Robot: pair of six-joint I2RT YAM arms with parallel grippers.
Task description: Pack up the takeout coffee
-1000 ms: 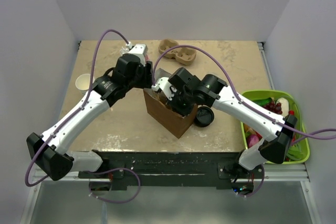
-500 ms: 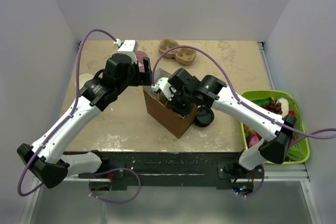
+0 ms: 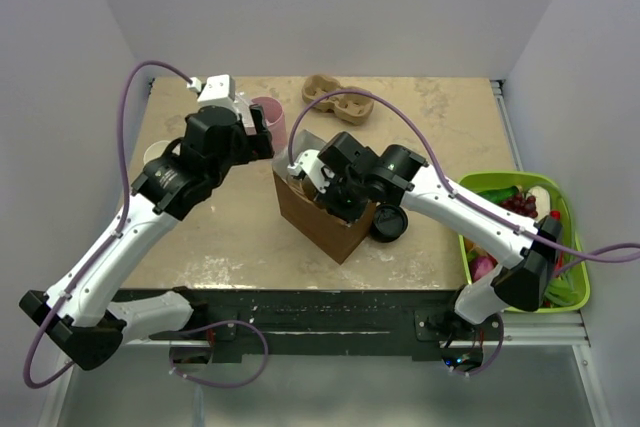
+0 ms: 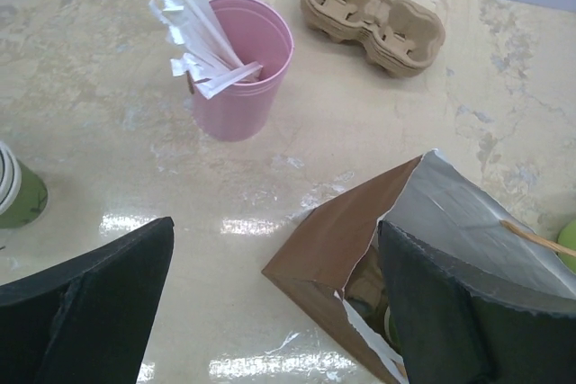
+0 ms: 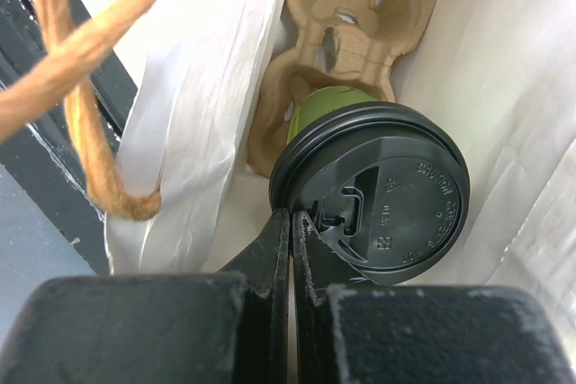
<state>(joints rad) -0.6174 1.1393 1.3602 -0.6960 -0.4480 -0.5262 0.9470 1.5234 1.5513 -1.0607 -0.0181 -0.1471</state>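
The takeout coffee [image 5: 387, 195], a green cup under a round black lid, stands inside the brown paper bag [image 3: 325, 222] in a cardboard carrier [image 5: 351, 6]. My right gripper [image 5: 290, 218] reaches down into the bag [image 4: 351, 231] and is shut on the near rim of the lid. From above, the right gripper [image 3: 335, 192] sits in the bag's mouth and the cup is hidden. My left gripper [image 4: 274, 231] is open and holds nothing. It hangs over the table near the pink cup [image 4: 238, 69]. From above, the left gripper [image 3: 262, 137] is left of the bag.
The pink cup [image 3: 270, 112] holds wrapped straws. A spare cardboard carrier [image 3: 338, 99] lies at the back. A loose black lid [image 3: 388, 224] lies right of the bag. A cup stack [image 3: 158, 155] stands at the left edge, and a green basket [image 3: 570, 247] of food sits at the right.
My left gripper has opened wide and pulled back to the left, away from the bag's edge, uncovering the pink cup. The right gripper has stayed shut in the bag.
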